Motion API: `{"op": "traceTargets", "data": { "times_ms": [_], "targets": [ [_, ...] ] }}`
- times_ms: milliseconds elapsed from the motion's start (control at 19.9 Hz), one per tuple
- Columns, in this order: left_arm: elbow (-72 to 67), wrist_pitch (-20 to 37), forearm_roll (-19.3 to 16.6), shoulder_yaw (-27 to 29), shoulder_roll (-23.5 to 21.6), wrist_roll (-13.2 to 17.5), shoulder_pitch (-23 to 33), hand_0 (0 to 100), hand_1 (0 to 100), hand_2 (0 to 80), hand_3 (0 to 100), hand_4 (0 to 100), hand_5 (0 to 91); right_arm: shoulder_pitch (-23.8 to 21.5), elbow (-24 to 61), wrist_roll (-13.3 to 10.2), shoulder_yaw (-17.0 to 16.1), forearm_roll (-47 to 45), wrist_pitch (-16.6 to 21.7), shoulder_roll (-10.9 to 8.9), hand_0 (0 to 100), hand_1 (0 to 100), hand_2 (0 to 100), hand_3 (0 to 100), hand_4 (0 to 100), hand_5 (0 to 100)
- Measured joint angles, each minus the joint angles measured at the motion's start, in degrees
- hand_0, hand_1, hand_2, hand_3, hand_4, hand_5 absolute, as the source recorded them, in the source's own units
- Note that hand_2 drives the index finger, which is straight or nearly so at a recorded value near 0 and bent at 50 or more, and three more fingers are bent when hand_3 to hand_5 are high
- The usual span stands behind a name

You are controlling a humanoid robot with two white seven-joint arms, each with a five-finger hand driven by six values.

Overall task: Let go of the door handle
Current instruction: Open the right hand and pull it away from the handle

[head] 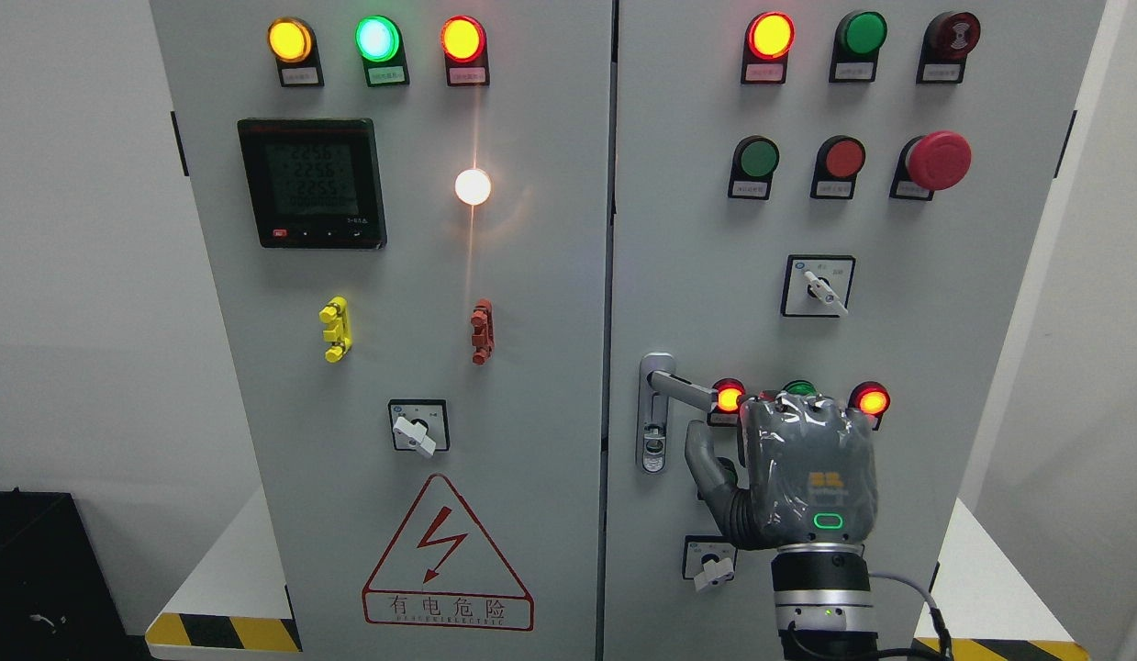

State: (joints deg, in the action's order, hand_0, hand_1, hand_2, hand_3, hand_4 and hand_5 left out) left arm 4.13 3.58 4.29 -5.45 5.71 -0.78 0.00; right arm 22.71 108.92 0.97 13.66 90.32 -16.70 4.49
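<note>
Head view: grey cabinet, white wall.

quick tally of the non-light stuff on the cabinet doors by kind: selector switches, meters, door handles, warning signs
selector switches: 3
digital meter: 1
door handle: 1
warning sign: 1
total: 6
</note>
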Motion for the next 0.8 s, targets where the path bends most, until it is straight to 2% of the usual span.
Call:
{"op": "traceTargets", "data": {
  "times_ms": [150,251,351,401,602,702,802],
  "targets": [
    [0.00,0.00,0.00,0.00,0.00,0.00,0.00,12,56,0.0,0,0,0.0,-2.18,1.27,-0.20,-0.22,-0.17,0.19,-0.03,54,33,77,100,96,96],
    [0.00,0.00,-0.01,0.00,0.00,0.00,0.00,12,56,0.0,0,0,0.0,-4.00,2.39,-0.35,-0.54,-0.34,0.54,-0.04,54,32,65,100,91,90],
    [0.00,0.00,-0.01,0.00,0.00,0.00,0.00,12,56,0.0,0,0,0.0,-5.91,3.62,-0.58,-1.22,-0.91,2.43,-0.04,54,32,56,88,84,84],
    [0.00,0.00,-0.01,0.00,0.00,0.00,0.00,12,56,0.0,0,0,0.0,-6.82,4.23,-1.12,-1.80,-1.39,4.13,-0.04,53,33,49,80,78,78],
    [0.00,0.00,-0.01,0.00,0.00,0.00,0.00,12,56,0.0,0,0,0.0,-9.53,6.11,-3.47,-5.76,-4.51,14.75,0.02,52,33,34,67,68,68],
    [0.00,0.00,-0.02,0.00,0.00,0.00,0.00,12,56,0.0,0,0,0.0,-10.68,6.82,-4.13,-8.69,-6.69,20.51,0.08,51,34,24,54,60,61],
    [0.00,0.00,-0.03,0.00,0.00,0.00,0.00,12,56,0.0,0,0,0.0,-11.52,7.37,-4.37,-11.72,-9.13,25.68,0.16,51,34,16,39,47,49]
  ]
}}
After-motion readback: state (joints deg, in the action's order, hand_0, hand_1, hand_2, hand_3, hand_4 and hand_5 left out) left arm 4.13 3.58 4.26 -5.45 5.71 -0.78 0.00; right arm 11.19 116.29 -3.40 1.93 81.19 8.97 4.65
